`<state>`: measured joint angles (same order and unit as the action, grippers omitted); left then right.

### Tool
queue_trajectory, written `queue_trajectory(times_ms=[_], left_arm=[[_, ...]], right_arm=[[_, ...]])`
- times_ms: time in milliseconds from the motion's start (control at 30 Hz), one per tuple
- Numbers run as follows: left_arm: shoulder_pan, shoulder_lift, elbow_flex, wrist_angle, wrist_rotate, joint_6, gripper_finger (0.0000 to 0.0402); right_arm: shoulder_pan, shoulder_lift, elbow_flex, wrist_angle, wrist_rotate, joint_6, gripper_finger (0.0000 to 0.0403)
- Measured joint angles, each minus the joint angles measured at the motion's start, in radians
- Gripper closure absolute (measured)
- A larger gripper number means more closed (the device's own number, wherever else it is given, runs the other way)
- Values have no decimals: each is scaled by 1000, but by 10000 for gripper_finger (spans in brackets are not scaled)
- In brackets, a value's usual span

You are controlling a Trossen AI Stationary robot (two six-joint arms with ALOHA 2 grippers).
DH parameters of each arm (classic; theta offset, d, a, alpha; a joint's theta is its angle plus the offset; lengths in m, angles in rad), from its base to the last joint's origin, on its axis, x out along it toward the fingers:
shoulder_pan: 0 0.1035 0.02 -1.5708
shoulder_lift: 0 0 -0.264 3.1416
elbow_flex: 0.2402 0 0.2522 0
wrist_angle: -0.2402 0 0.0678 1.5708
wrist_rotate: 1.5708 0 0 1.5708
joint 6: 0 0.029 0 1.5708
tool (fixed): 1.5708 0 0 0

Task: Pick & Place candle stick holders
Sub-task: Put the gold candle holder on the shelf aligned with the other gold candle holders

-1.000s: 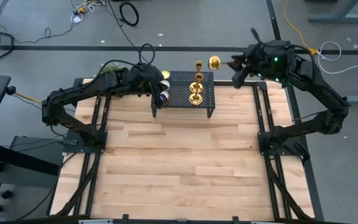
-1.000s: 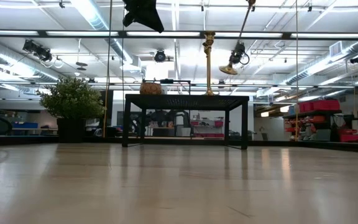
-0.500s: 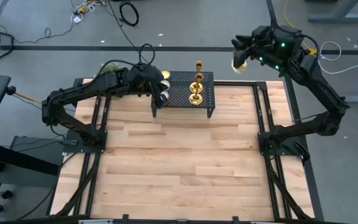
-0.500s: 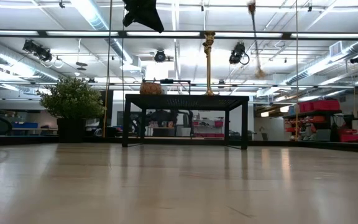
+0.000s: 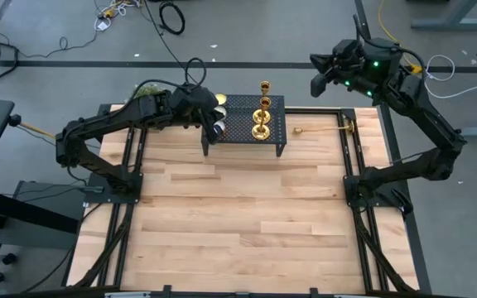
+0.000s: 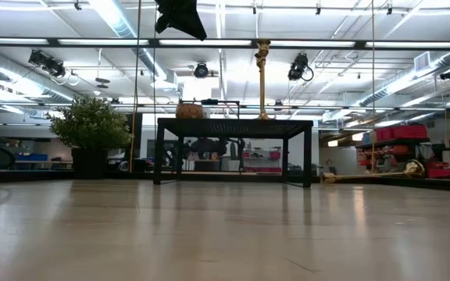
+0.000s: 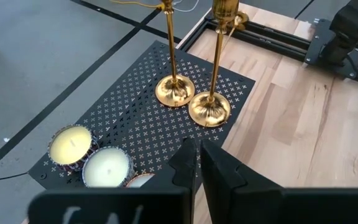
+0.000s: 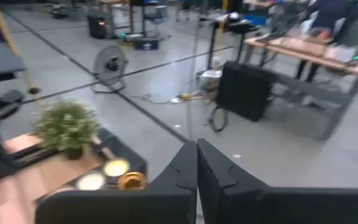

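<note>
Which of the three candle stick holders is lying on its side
The candle stick holder on the wooden table, right of the black stand, lies flat. The other two stand upright on that stand.

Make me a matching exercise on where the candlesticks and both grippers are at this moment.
Things:
1. lying candlestick
2. upright candlesticks
3. right gripper
4. left gripper

Places:
A. standing on the black rack
B. over the rack's left end, jaws shut
C. flat on the wood table, right of the rack
D. raised past the table's far edge, jaws shut, empty

Pairs: 1-C, 2-A, 3-D, 4-B
</note>
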<state>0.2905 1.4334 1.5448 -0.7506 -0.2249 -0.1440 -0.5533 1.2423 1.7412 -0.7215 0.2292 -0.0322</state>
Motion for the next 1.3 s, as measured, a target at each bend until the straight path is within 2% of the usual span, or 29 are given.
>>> queue_trajectory(times_ms=[67,567,700,933,1067,1300], left_arm=[[0,0,0,0,0,0,374],[0,0,0,-1,0,1,374],[0,0,0,-1,-10,1,374],[0,0,0,-1,-11,0,374],[0,0,0,-1,-11,0,374],[0,0,0,-1,-11,0,374]], right_arm=[[3,-6,0,-3,25,-7,401],[3,-12,0,-120,26,-95,402],[3,-12,0,-192,67,-159,403],[4,-17,0,-336,109,-134,399],[4,-24,0,-405,113,-109,365],[4,-27,0,-553,92,-64,262]])
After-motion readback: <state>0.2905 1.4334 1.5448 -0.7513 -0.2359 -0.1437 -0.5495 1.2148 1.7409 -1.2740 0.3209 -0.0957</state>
